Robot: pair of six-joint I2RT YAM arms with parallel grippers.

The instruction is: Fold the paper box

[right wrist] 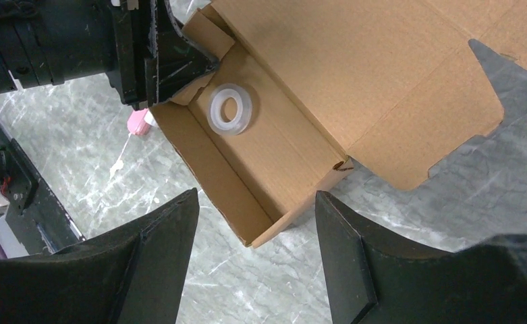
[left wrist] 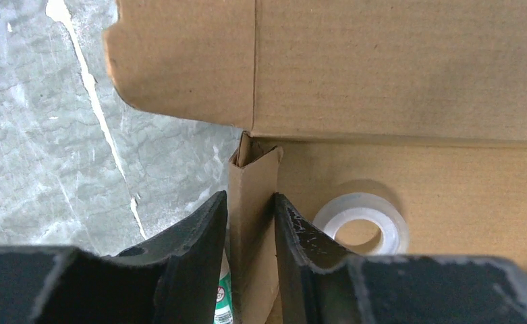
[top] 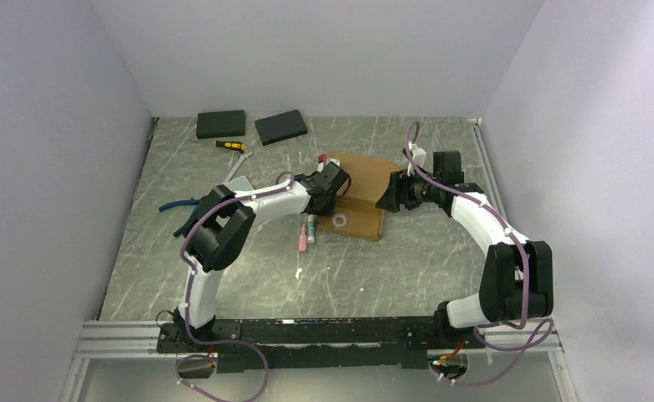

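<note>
While the left gripper [left wrist: 250, 202] straddles an upright, doubled side wall [left wrist: 255, 172] of the paper box [top: 363, 180], fingers partly apart and close against it, I cannot tell whether they pinch it. The right gripper [right wrist: 257, 202] hangs wide open and empty above the box's other end. The box lies mid-table [top: 407, 268], its tray half formed and its lid panel flat behind, with a clear tape roll [right wrist: 232, 108] inside. The board looks light, stiff across its panels and easily crushed at corners, likely bending only at creases. A flap's free edge seems the best hold.
</note>
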